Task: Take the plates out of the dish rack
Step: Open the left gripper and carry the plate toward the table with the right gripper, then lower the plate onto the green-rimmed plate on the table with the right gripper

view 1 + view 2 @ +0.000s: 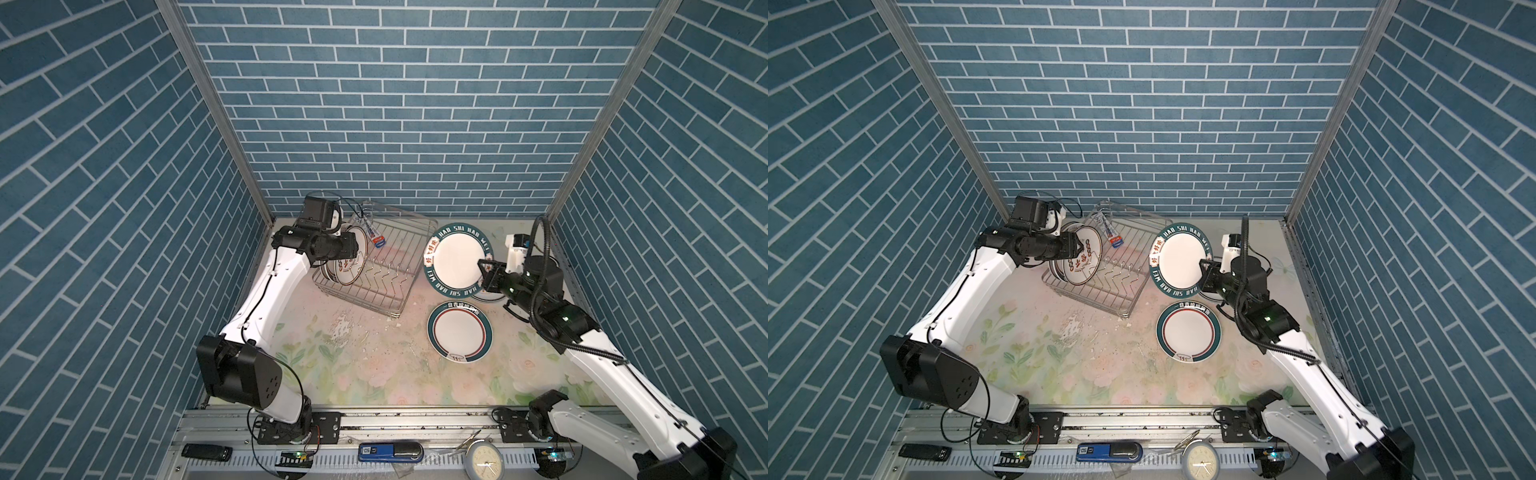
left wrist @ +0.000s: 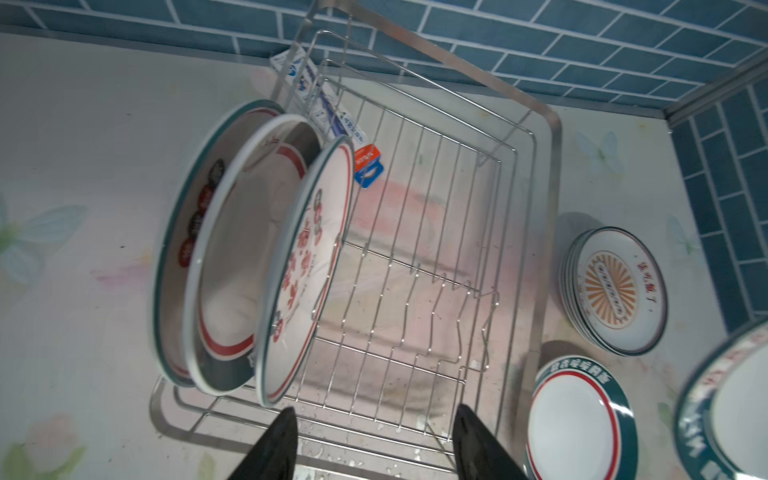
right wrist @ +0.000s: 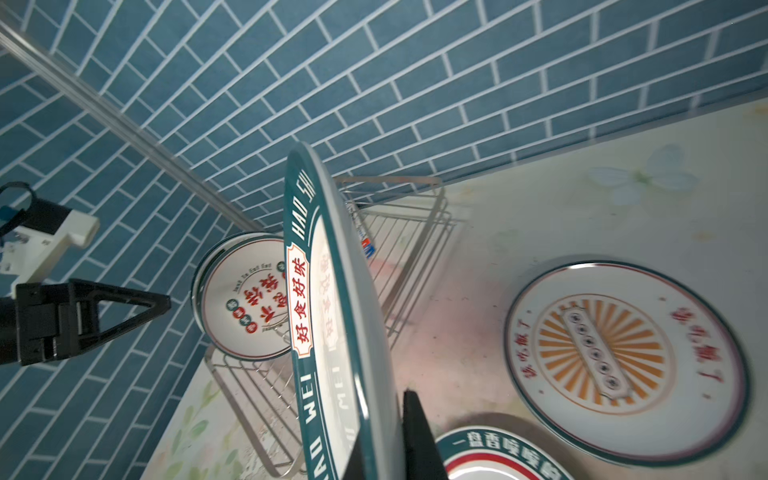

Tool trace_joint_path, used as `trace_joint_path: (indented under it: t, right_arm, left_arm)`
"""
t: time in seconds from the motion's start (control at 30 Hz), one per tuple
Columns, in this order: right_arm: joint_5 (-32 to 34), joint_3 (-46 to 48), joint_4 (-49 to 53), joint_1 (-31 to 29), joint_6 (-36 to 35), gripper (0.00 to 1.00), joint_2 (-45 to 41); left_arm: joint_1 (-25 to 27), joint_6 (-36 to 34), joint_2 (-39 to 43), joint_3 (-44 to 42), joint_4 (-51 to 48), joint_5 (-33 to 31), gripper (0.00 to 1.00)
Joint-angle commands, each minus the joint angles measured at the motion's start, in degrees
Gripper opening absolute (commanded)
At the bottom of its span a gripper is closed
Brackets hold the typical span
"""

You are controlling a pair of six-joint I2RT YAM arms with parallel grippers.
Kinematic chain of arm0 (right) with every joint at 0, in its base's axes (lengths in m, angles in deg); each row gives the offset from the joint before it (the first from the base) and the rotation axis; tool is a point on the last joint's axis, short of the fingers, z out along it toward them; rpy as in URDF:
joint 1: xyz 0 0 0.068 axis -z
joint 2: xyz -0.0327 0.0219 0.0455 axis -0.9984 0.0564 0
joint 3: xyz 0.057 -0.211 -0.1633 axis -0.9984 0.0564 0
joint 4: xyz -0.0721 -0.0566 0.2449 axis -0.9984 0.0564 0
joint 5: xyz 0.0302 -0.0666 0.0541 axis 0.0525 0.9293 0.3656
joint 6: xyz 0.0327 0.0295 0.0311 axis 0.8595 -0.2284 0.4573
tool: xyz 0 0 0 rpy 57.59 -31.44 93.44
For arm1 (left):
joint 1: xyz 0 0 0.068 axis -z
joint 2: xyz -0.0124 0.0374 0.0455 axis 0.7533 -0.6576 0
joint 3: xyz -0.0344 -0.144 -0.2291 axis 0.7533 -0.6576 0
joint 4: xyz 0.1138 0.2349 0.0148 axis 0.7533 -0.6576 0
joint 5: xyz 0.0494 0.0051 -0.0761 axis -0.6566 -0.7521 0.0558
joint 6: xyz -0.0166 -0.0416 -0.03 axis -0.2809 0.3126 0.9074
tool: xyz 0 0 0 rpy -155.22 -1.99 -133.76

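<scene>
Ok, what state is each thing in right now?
left gripper: open, empty.
right gripper: shut on lettered plate's rim.
lettered plate: lifted, tilted, outside the rack.
dish rack: three plates standing at one end.
sunburst-topped stack: on table.
red-ringed plate: flat on table.

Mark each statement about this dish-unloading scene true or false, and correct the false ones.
1. The right gripper grips the lettered plate by its rim. True.
2. The dish rack is empty. False: three plates stand on edge at one end.
3. The left gripper is shut on a plate. False: its jaws stand open, holding nothing.
4. A sunburst plate tops a stack on the table, outside the rack. True.
</scene>
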Motion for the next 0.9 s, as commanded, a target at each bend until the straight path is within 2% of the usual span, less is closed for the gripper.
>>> trace_joint_path:
  t: [0.0,0.13,0.43,0.87]
  right_arm:
    - [12.21,-3.05,12.56,0.36,-0.82,0.0,-6.72]
    - [16.17,-0.78,21.57,0.49,2.95,0.0,-12.89]
    - [16.63,4.71,32.93,0.57,8.45,0.0,-21.03]
    - [13.3,10.66,33.34,0.57,12.43,0.0,-21.72]
  left_arm:
    - [-0.25,-1.27,0.08,0.86,-3.69,-8.65,0.62]
    - [-0.25,-1.5,-0.84,1.34,-4.49,-9.78,0.63]
    - [-0.26,-1.83,-0.42,0.92,-3.8,-8.12,0.68]
    - [-0.27,-2.02,0.98,0.19,-2.73,-6.3,0.75]
